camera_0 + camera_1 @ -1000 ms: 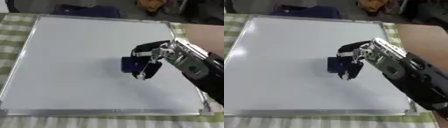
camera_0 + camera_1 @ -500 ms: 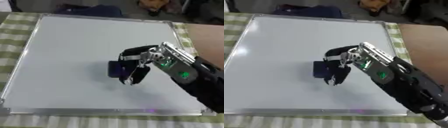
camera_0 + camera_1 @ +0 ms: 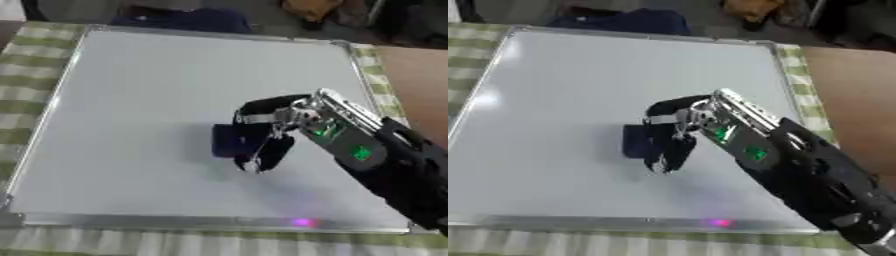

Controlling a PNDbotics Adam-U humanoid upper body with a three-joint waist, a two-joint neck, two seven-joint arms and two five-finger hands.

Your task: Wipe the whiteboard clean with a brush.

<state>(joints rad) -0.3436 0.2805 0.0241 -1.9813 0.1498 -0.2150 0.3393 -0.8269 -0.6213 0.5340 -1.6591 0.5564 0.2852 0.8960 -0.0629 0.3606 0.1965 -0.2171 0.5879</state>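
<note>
A large whiteboard with a silver frame lies flat on a green checked cloth; its surface looks blank white. My right hand reaches in from the lower right, fingers curled round a dark blue brush that is held just above the board a little below its middle. The same brush shows left of the fingers in the right eye view. The left hand shows in neither view.
A dark blue object lies beyond the board's far edge. A brown table surface runs along the right side. The green checked cloth borders the board on the left and front.
My right hand has carried the brush leftward over the board, from right of centre to near the middle, staying at about the same height.
</note>
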